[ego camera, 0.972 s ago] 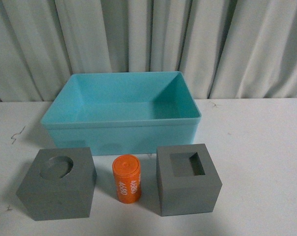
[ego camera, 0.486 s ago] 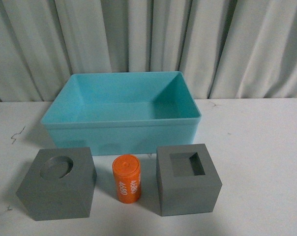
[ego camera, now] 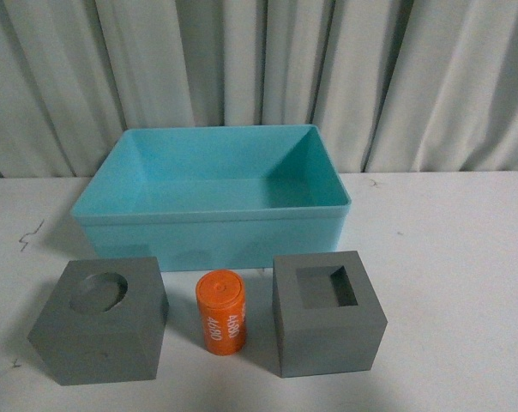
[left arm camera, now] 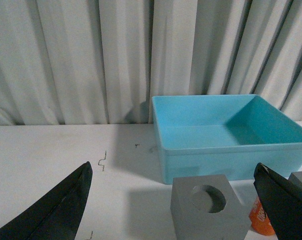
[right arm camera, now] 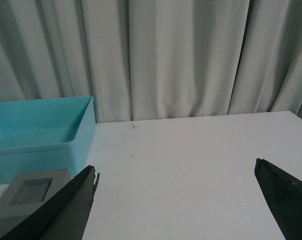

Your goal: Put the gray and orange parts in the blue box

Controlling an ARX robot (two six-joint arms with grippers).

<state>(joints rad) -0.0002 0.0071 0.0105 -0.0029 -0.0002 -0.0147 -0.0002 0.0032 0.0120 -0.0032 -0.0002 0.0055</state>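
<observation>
all three parts sit on the table (ego camera: 448,257) in a row just in front of the box (ego camera: 212,236), which holds nothing: round-recess cube (ego camera: 100,330) on the left, orange cylinder (ego camera: 220,313) upright in the middle, square-recess cube (ego camera: 328,335) on the right. neither arm shows in the front view. the wrist views show the left gripper (left arm camera: 172,166) and right gripper (right arm camera: 175,165) both spread wide and empty, short of the parts. the step in hand looks like the first reach. a sound plan is the left arm for the round-recess cube and the right arm for the square-recess one. the cubes look broad, so keep the jaws fully apart, come down square to two opposite flat faces, and close low rather than on the top edge alone. the cylinder stands close between the cubes and a stray finger could tip it, so take it from above. lift clear of the box's near wall before crossing it.
</observation>
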